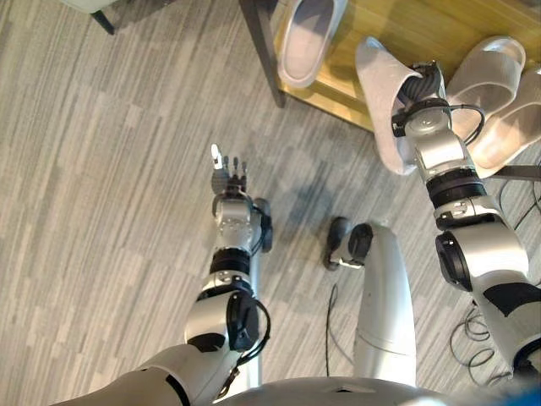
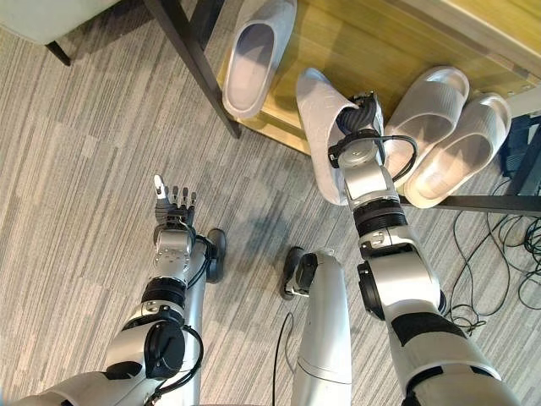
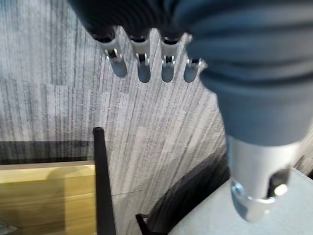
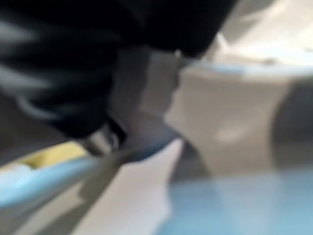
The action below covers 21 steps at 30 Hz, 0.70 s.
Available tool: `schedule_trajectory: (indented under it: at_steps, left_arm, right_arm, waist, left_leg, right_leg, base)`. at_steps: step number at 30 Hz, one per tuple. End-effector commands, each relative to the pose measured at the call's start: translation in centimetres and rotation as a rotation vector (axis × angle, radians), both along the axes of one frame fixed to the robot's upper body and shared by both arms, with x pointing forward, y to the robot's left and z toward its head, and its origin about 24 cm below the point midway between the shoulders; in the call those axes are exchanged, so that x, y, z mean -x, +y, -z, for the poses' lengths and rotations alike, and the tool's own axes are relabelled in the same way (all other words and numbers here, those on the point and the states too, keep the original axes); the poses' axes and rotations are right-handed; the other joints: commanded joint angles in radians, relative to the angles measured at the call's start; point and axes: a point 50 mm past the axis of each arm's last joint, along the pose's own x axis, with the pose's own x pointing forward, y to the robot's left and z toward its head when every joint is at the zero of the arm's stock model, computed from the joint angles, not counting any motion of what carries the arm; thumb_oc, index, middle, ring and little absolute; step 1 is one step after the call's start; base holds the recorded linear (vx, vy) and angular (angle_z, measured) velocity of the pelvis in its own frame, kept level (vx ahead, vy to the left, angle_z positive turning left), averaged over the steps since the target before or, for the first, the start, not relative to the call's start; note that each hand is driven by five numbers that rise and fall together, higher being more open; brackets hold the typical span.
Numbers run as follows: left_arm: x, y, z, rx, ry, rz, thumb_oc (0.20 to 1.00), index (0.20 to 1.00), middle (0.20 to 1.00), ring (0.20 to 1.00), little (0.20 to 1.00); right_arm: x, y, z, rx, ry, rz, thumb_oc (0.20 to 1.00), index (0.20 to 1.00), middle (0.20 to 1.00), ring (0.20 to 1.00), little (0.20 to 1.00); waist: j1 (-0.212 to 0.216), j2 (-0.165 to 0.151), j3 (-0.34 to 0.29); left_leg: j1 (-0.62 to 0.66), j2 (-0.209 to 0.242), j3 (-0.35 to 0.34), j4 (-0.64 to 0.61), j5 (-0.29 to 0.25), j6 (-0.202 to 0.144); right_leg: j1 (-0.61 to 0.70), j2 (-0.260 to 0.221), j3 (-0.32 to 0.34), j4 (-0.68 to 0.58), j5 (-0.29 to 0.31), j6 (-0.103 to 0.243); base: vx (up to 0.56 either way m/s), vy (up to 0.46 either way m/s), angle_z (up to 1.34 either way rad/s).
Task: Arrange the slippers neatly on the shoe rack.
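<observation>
A pale grey slipper (image 1: 378, 93) stands tilted on its side at the front edge of the wooden shoe rack (image 1: 423, 25), its heel end out over the carpet. My right hand (image 1: 423, 89) is shut on it, fingers tucked behind its strap; the right wrist view shows the slipper (image 4: 230, 117) from very close. One matching slipper (image 1: 306, 38) lies flat on the rack's left end. Two more slippers (image 2: 427, 97) (image 2: 461, 148) lie side by side on the right. My left hand (image 1: 228, 178) hovers open over the carpet, fingers (image 3: 142, 68) straight, well left of the rack.
The rack's dark front leg (image 2: 194, 59) stands at its left corner, and a dark frame bar (image 2: 499, 203) runs along its right front. A pale piece of furniture on dark legs (image 2: 51, 17) sits at the far left. Grey striped carpet (image 1: 101, 211) covers the floor.
</observation>
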Motion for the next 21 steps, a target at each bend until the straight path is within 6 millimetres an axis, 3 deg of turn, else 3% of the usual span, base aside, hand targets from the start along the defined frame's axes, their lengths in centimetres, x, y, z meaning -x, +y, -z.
schedule_trajectory:
  at_steps: [1, 5, 8, 13, 21]
  left_arm:
    - [-0.3, 0.3, -1.0, -0.019, -0.051, -0.011, 1.000, 1.000, 1.000, 1.000, 1.000]
    - [0.4, 0.7, 0.2, -0.049, -0.008, -0.014, 1.000, 1.000, 1.000, 1.000, 1.000]
    - [0.5, 0.5, 0.0, -0.070, -0.003, -0.035, 1.000, 1.000, 1.000, 1.000, 1.000]
    - [0.8, -0.5, -0.9, -0.102, -0.055, -0.012, 1.000, 1.000, 1.000, 1.000, 1.000]
    - [1.3, -1.7, -0.7, -0.111, -0.078, 0.024, 1.000, 1.000, 1.000, 1.000, 1.000]
  right_arm:
    - [0.3, 0.1, -4.5, 0.061, -0.132, 0.019, 0.200, 0.200, 0.200, 0.200, 0.200]
    - [0.6, -1.8, -6.0, 0.120, -0.129, 0.125, 0.200, 0.200, 0.200, 0.200, 0.200]
    - [0.8, -2.5, -6.6, 0.195, -0.129, 0.155, 0.200, 0.200, 0.200, 0.200, 0.200]
    - [0.9, -2.6, -8.9, 0.233, -0.172, 0.203, 0.200, 0.200, 0.200, 0.200, 0.200]
    - [1.1, -2.9, -10.5, 0.276, -0.205, 0.239, 0.200, 0.200, 0.200, 0.200, 0.200]
  waist:
    - [-0.021, -0.004, 0.061]
    - [-0.008, -0.002, 0.071]
    - [0.001, 0.001, 0.075]
    - [0.018, 0.001, 0.092]
    - [0.030, -0.009, 0.124]
  left_leg:
    - [0.112, 0.024, 0.011, 0.039, -0.121, 0.034]
    - [0.112, 0.014, 0.018, 0.033, -0.118, 0.040]
    - [0.112, 0.002, 0.017, 0.018, -0.110, 0.042]
    - [0.112, -0.013, 0.017, -0.008, -0.090, 0.045]
    - [0.112, -0.031, 0.024, -0.018, -0.082, 0.042]
  right_leg:
    - [0.118, -0.047, -0.004, 0.016, -0.040, 0.046]
    - [0.118, -0.060, -0.005, 0.019, -0.035, 0.049]
    - [0.118, -0.066, -0.006, 0.016, -0.039, 0.051]
    - [0.118, -0.079, -0.003, 0.011, -0.032, 0.052]
    - [0.118, -0.100, 0.006, 0.025, -0.036, 0.055]
  base:
    - [0.00, 0.000, 0.04]
    - [0.02, 0.017, 0.01]
    - [0.01, 0.005, 0.09]
    - [0.00, -0.006, 0.08]
    - [0.02, -0.010, 0.10]
